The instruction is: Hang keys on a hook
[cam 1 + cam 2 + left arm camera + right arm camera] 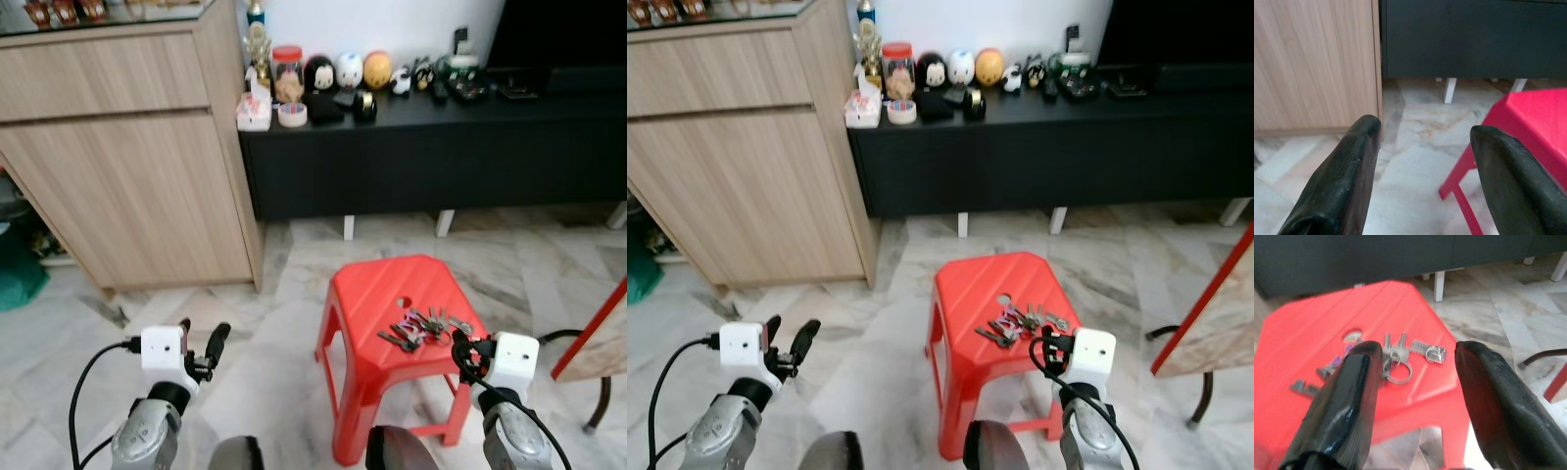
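Note:
A bunch of keys [423,328] on a metal ring [1399,372] lies on top of a red plastic stool [377,294], towards its right side. My right gripper [460,346] hovers at the stool's near right edge, just short of the keys, with its fingers open and nothing between them. My left gripper [201,343] is open over the marble floor, left of the stool. I see no hook in these views.
A light wooden cabinet [127,157] stands at the left. A low black sideboard [431,147] behind the stool carries figurines and jars [323,83]. A red-edged board [598,338] and a black cable [563,338] are at the right.

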Controlling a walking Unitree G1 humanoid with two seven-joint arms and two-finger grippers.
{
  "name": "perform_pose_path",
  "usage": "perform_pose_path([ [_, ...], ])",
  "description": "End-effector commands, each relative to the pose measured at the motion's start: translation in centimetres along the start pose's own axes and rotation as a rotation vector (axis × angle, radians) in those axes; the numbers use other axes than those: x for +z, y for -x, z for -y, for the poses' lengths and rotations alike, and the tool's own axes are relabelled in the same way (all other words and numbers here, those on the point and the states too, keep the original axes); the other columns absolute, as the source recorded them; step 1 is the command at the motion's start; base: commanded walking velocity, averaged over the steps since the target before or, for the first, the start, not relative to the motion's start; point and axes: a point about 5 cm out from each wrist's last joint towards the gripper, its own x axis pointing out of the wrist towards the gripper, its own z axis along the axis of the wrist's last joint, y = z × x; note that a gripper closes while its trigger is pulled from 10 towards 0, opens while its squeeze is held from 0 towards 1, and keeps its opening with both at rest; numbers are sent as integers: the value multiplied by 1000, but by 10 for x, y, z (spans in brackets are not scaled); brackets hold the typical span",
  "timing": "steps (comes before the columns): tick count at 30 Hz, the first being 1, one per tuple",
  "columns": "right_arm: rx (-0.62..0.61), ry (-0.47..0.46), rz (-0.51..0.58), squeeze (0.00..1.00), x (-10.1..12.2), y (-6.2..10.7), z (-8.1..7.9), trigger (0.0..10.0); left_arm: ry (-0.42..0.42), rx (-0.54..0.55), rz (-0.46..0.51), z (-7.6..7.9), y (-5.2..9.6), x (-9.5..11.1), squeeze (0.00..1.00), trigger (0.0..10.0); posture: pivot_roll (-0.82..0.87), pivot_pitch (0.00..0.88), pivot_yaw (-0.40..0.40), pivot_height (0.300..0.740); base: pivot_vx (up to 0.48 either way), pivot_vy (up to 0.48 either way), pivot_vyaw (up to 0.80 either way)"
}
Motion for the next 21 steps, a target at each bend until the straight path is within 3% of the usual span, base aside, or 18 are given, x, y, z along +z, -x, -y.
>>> perform_pose_path([
  [1,14,-2,-19,0,-2,-1,-4,10000,-14,7,-7,-3,1,0,0,10000,86,0,-33,585,0,0,0],
  [11,101,46,-91,0,-5,-13,-17,10000,-12,13,-6,-1,1,0,0,10000,81,0,-36,585,0,0,0],
  [21,107,55,-120,0,0,-31,-25,10000,-17,14,-2,-2,4,3,0,10000,100,0,-39,585,0,0,0],
])
